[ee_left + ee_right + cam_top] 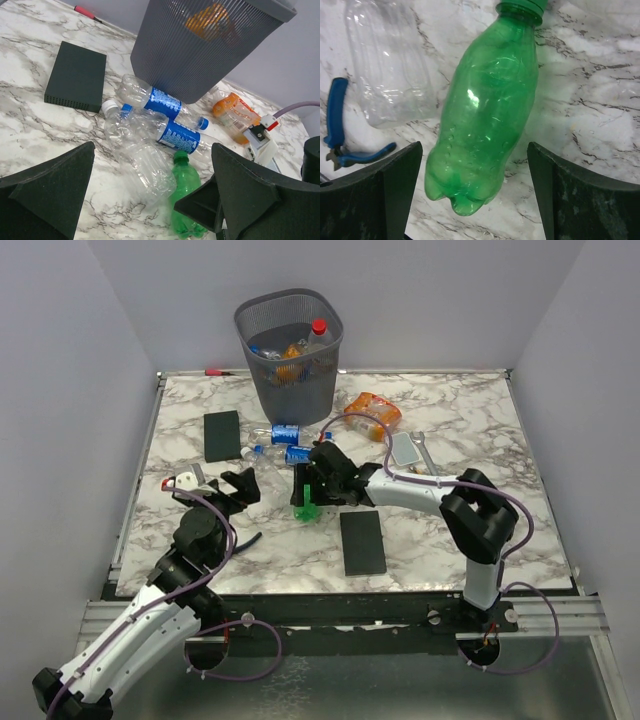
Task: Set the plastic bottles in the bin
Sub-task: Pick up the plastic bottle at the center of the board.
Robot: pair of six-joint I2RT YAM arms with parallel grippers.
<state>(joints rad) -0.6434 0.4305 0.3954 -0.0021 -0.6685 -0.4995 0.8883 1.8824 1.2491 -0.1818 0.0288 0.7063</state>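
a green plastic bottle point(485, 105) is seen lying on its side on the white marble-patterned tabletop point(450, 440), near the middle, framed between the spread fingers of the right gripper point(475, 195). the fingers are held apart on either side of the bottle's base end; bare table is visible between the bottle and the right-hand finger, so nothing is gripped. the left gripper point(150, 195) is held wide apart over the left part of the table, with nothing between its fingers.

the dark grey wire-mesh bin point(290, 370) is set at the far edge, and a red-capped bottle point(318, 330) and an orange bottle point(290, 355) are seen inside it. two clear bottles with blue labels point(165, 102) point(177, 135) are left lying side by side just near of the bin, a clear unlabelled bottle point(145, 165) beside the green one. a crumpled orange packet is found to the right of the bin.

one flat black rectangular slab point(222, 433) is placed left of the blue-labelled pair, another point(362, 542) near the table's front edge. blue-handled pliers point(345, 135) are seen beside the clear bottle, and a red marker point(220, 371) at the far left edge.
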